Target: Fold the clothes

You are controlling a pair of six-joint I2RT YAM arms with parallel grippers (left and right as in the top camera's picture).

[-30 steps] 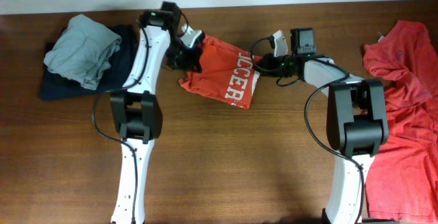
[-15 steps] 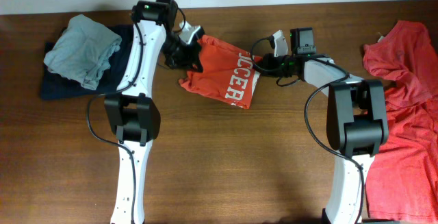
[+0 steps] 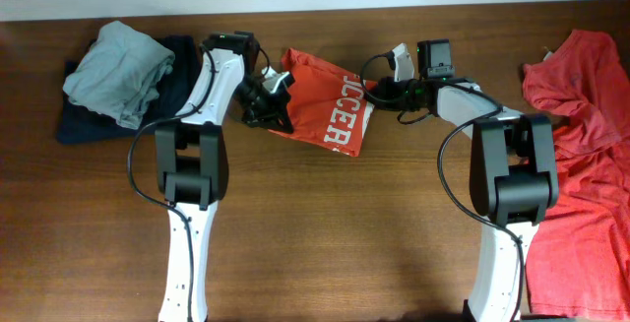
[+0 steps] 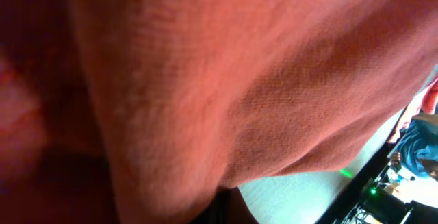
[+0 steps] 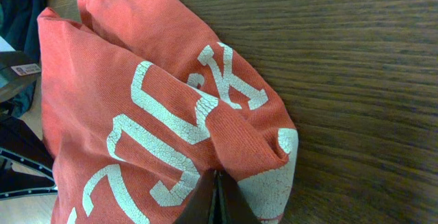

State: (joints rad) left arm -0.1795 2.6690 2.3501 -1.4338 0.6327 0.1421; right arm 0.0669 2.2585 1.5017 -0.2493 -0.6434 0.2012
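Both end effectors are closed on the same garment. The left end effector (image 3: pixel 268 105) pinches the left edge of the folded shirt (image 3: pixel 330 100). Its wrist view is almost filled by orange-red cloth (image 4: pixel 239 80) draped close over the lens, so only its dark fingertips can be made out there. The right end effector (image 3: pixel 379 94) grips the opposite, right edge. In its wrist view the dark fingers meet at the bottom of the frame (image 5: pixel 217 198) with a bunched corner of the shirt (image 5: pixel 137 59) caught between them.

The folded shirt lies on the brown wooden surface (image 3: pixel 325 224), near the far edge and between the two arms. Its white lettering (image 3: pixel 352 110) runs along the right side, and the part that shows reads "CCER". Close up, the letters (image 5: pixel 171 135) are large and cracked, and they bend over a fold. Bare wood grain (image 5: pixel 356 59) shows just beside that fold.

A loose shirt (image 3: pixel 581 155) of a lighter coral red sprawls unfolded at the right end of the surface, well apart from the folded one. At the far left a grey garment (image 3: pixel 118 71) sits crumpled on a navy garment (image 3: pixel 79 120).
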